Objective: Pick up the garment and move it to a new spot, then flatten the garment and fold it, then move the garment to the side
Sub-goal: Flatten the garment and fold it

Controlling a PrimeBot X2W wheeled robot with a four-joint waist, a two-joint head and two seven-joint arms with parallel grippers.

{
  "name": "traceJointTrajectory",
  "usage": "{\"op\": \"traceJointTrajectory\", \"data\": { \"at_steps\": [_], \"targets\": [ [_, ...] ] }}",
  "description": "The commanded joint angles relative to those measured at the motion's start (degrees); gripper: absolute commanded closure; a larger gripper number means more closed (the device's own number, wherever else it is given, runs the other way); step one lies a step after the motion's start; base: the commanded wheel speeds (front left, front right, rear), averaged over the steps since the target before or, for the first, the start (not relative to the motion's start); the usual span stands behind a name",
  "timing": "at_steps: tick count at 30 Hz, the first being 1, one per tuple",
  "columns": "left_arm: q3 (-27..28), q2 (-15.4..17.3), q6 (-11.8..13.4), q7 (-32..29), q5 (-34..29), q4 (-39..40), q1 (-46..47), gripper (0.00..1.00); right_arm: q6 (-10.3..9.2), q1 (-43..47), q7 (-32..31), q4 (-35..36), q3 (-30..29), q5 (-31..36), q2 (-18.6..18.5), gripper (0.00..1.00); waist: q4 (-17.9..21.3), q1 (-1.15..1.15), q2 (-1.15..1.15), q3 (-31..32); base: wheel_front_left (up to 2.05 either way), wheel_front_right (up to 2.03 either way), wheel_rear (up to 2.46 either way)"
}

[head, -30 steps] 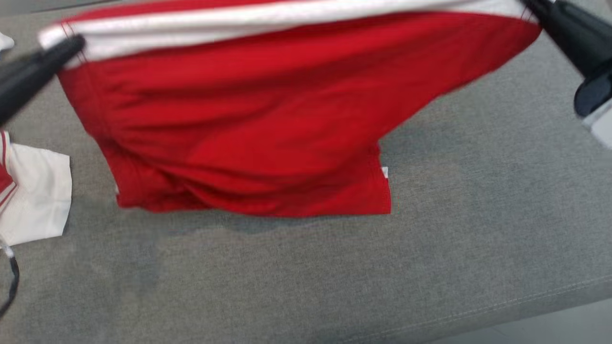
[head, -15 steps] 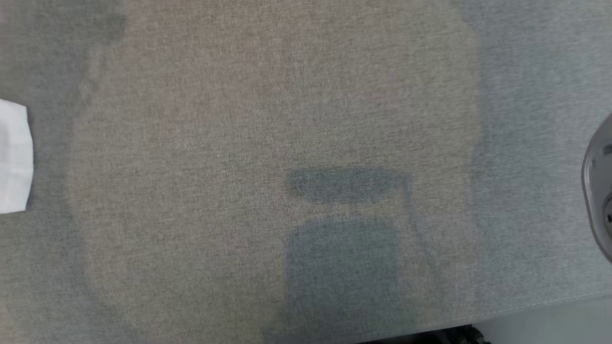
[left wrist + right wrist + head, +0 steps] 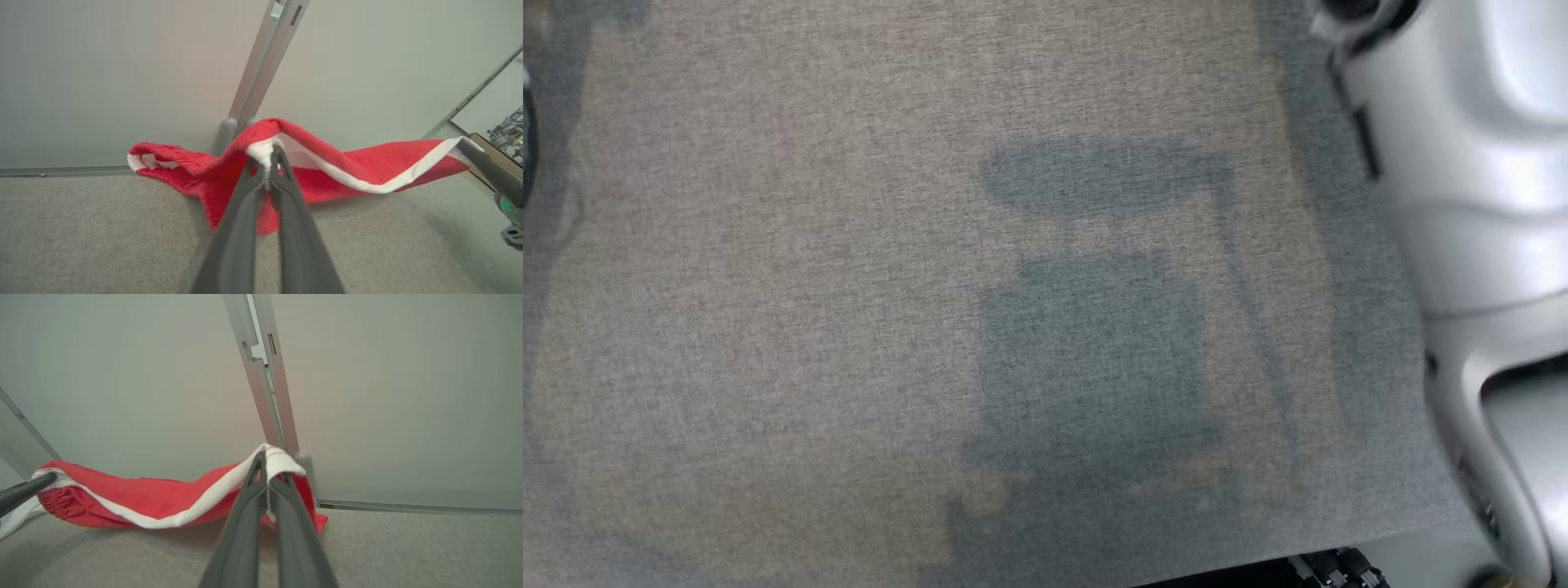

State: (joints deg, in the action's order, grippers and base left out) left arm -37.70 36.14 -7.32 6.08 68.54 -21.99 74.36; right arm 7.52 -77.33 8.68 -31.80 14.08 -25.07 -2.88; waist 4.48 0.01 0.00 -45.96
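The garment is red with a white side stripe and hangs stretched between both grippers, its lower part resting on the grey fabric surface. In the left wrist view my left gripper is shut on one end of the white band, and the right gripper's dark tip holds the far end. The right wrist view has my right gripper shut on the garment, with the left gripper's tip at the other end. My pale right forearm fills the head view's right side.
The grey surface carries my own shadow, and its front edge runs along the lower right. A pale wall with a grey vertical profile stands just behind the garment. A bit of white cloth lies at the left.
The head camera has tipped down and the garment has passed out of the top of its picture. The pale right forearm has come in at the right. Both grips are unchanged.
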Motion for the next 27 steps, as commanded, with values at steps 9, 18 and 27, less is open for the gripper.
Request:
{"op": "traceJointTrajectory", "data": {
  "at_steps": [9,18,27],
  "targets": [
    [-9.3,14.3,-0.2,7.5,7.5,14.8,-22.0,1.0,-0.05,26.5,-0.8,13.8,10.5,-8.7,-10.0,1.0,1.6,-0.01,0.0,8.2,0.0,0.0,0.0],
    [-12.5,14.1,-0.2,8.9,4.6,19.1,-40.9,1.0,-0.06,49.9,-5.6,25.2,12.9,-13.4,-19.3,1.0,0.9,-0.01,0.0,20.4,0.0,0.0,0.0],
    [-13.3,9.1,7.4,9.0,-1.2,27.7,-68.2,1.0,-0.04,78.8,-11.4,40.0,8.7,-15.3,-24.9,1.0,0.7,-0.01,0.0,31.0,0.0,0.0,0.0]
  ]
}}
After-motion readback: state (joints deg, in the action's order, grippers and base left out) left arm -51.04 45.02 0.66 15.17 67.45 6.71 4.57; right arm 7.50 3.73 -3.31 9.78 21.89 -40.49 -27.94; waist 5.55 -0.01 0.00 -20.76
